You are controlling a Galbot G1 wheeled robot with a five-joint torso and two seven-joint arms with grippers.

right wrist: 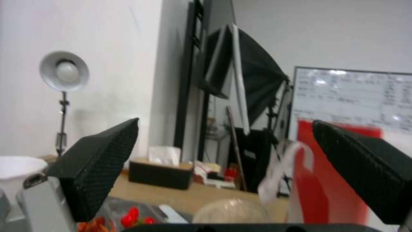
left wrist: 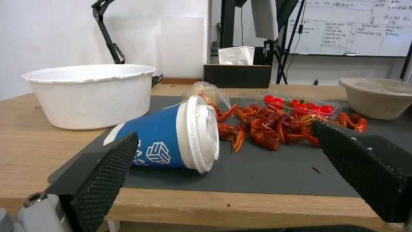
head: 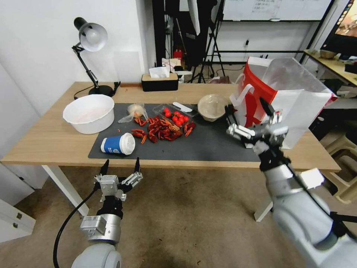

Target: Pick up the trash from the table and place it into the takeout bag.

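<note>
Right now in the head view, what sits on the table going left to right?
White bowl → blue paper cup → small plastic bag → crayfish shells → tray of tomatoes → beige lidded bowl → takeout bag. Right gripper hangs open beside the bag; left gripper is open before the table edge.

The cup [head: 118, 144] was blue with a white lid, the mat [head: 208, 143] dark grey, the bag [head: 297, 100] white and red.
</note>
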